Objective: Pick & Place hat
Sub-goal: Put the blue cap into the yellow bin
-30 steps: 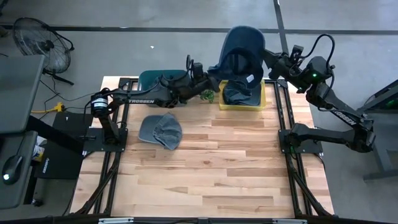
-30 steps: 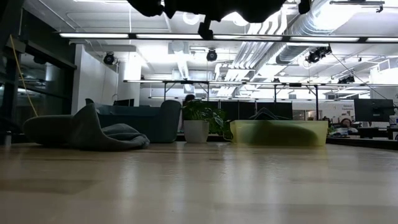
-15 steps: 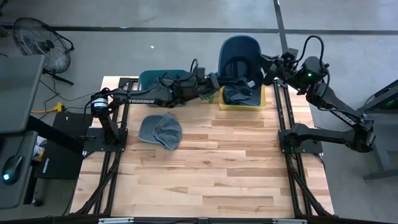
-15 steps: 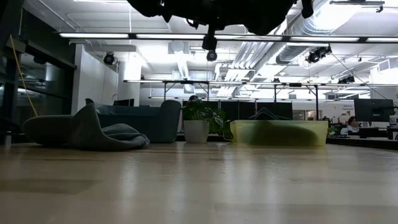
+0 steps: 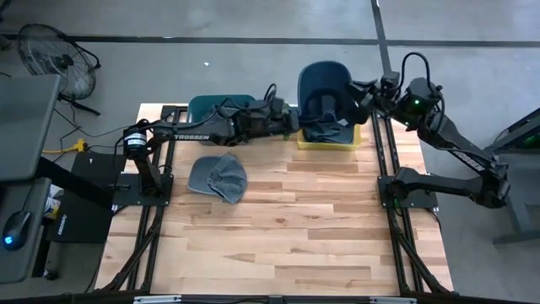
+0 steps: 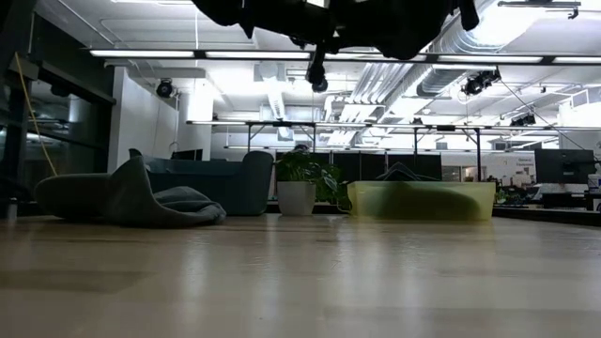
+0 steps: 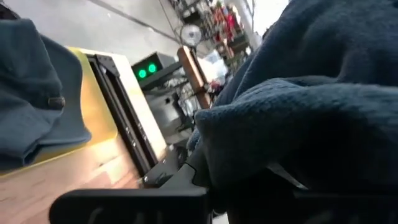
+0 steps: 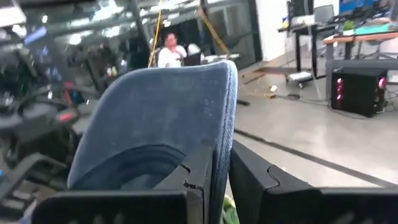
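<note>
A dark blue hat [image 5: 324, 87] hangs in the air over the yellow bin [image 5: 353, 141], held between both grippers. My left gripper [image 5: 293, 119] is at its left edge and my right gripper [image 5: 361, 99] at its right edge; each is shut on it. A second blue hat [image 5: 325, 129] lies inside the yellow bin. A grey hat [image 5: 218, 177] rests with its crown on the table to the left. In the low view only the arms' dark undersides [image 6: 329, 14] show at the top. My left gripper [image 7: 205, 186] is shut on the dark blue hat's cloth [image 7: 298, 118] at its left side, coming level from the table's left. The cloth covers the fingers, so the exact part cannot be told. The hat is lifted clear. My right gripper [image 8: 221, 155] pinches the hat's stitched brim edge [image 8: 225, 106] between its two fingers [image 8: 199, 168], coming level from the table's right. The brim stands upright out of the fingers. The hat is lifted clear above the yellow bin.
A teal bin [image 5: 205, 105] stands at the far edge under the left arm, and a small potted plant [image 6: 299, 183] stands between it and the yellow bin [image 6: 423, 200]. The near half of the wooden table [image 5: 287, 245] holds nothing.
Both grippers have come down and a little toward the near edge, carrying the dark blue hat lower over the yellow bin. The hat has stayed held between them. The grey hat has kept still.
</note>
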### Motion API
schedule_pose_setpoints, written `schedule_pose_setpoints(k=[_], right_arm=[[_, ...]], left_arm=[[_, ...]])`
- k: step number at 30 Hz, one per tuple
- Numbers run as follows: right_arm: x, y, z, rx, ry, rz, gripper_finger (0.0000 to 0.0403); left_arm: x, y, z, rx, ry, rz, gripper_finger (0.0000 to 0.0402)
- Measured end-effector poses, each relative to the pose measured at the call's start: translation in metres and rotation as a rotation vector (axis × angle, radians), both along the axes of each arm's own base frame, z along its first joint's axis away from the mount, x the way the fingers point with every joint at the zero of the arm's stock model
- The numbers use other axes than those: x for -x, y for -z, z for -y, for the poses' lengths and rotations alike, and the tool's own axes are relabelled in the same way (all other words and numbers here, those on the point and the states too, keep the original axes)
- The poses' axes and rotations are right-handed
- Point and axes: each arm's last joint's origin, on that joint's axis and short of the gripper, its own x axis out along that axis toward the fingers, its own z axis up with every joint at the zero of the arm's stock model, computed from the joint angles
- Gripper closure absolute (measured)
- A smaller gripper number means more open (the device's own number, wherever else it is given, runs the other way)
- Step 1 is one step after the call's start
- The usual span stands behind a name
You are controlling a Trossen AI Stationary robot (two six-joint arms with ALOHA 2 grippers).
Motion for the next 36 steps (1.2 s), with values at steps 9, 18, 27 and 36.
schedule_pose_setpoints(k=[9,18,27,36], right_arm=[[0.005,0.010,-0.006,-0.023,-0.059,-0.121,0.0331],[0.021,0.008,-0.011,0.014,-0.033,-0.156,0.0312],[0.034,0.011,-0.018,-0.027,-0.165,-0.170,0.0310],[0.035,0.032,-0.023,-0.193,-0.363,-0.299,0.0310]], left_arm=[[0.000,0.005,0.002,-0.063,0.088,-0.063,0.0398],[-0.001,0.005,0.005,-0.103,0.187,-0.072,0.0398],[0.000,0.008,0.006,-0.121,0.327,-0.089,0.0398],[0.002,0.007,0.008,-0.117,0.544,-0.062,0.0398]])
